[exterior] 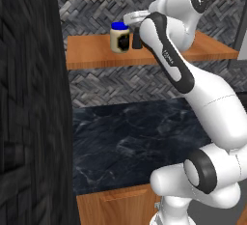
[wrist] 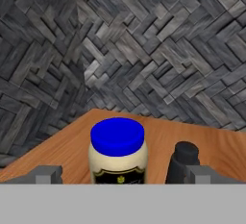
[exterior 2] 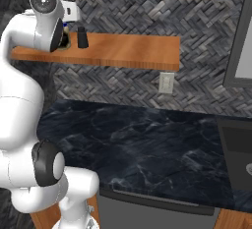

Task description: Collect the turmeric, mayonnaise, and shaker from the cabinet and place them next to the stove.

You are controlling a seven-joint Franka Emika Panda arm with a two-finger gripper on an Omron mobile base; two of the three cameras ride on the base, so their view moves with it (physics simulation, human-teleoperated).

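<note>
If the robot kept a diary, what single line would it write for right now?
phase: approach | gripper: open, mayonnaise between fingertips, not gripped | shaker: beside it on cabinet

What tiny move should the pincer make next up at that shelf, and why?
Probably ease straight forward toward the mayonnaise. In the hand view the jar stands upright on the cabinet shelf, centred between the open pincer fingertips, which have not reached its sides. The shaker stands close on one side, so a straight approach seems least likely to knock it.
</note>
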